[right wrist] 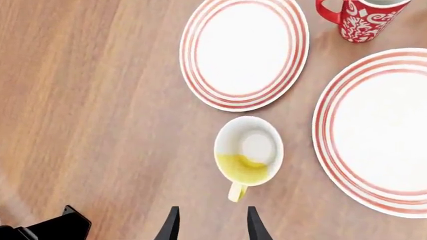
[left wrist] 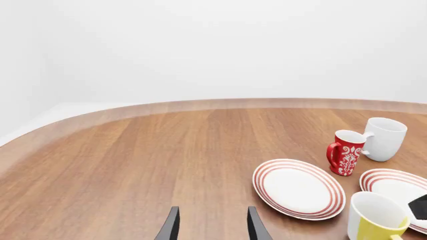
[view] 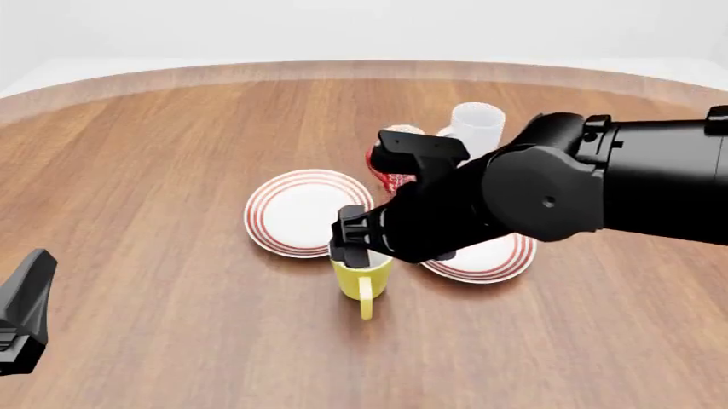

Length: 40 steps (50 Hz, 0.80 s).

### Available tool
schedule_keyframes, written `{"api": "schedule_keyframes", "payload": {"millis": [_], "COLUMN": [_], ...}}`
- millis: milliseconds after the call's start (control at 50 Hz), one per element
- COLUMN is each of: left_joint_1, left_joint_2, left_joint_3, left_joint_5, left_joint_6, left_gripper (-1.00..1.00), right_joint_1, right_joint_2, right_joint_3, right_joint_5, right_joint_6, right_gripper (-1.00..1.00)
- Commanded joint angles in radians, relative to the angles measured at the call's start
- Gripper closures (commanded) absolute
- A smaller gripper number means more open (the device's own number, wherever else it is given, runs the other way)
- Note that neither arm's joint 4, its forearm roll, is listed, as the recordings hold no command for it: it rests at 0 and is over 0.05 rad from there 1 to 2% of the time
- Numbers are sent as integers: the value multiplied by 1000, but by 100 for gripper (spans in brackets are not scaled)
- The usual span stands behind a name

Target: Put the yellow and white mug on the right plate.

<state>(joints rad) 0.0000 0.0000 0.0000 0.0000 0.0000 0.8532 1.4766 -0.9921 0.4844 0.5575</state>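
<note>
The yellow and white mug [view: 361,279] stands upright on the table between the two plates, its handle [right wrist: 235,192] pointing toward the arms' side. In the front view the right plate [view: 496,257] lies just right of the mug, largely covered by my right arm. My right gripper [right wrist: 212,228] hovers above the mug's handle side, open, with nothing between its fingers. My left gripper [left wrist: 212,228] is open too, held low at the near left [view: 23,315], far from the mug [left wrist: 373,218].
The left plate [view: 296,211] lies just behind and left of the mug. A red patterned mug [view: 393,175] and a taller white mug [view: 476,126] stand behind the plates. The table's curved far edge [view: 364,66] runs across the back.
</note>
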Motion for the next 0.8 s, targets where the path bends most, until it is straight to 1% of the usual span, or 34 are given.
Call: {"api": "schedule_keyframes", "payload": {"millis": [20, 460, 560, 800], "left_joint_1": [0, 0, 0, 0], "left_joint_2": [0, 0, 0, 0], "left_joint_3": [0, 0, 0, 0], "left_joint_5": [0, 0, 0, 0], "left_joint_6": [0, 0, 0, 0], "left_gripper": [-100, -100, -100, -100], "right_joint_1": [6, 6, 0, 7], "right_joint_2": [22, 44, 51, 72], "right_joint_3": [9, 50, 40, 65], "right_joint_5": [-24, -77, -71, -106], "right_joint_6": [7, 30, 26, 43], "right_gripper": [-100, -100, -100, -100]}}
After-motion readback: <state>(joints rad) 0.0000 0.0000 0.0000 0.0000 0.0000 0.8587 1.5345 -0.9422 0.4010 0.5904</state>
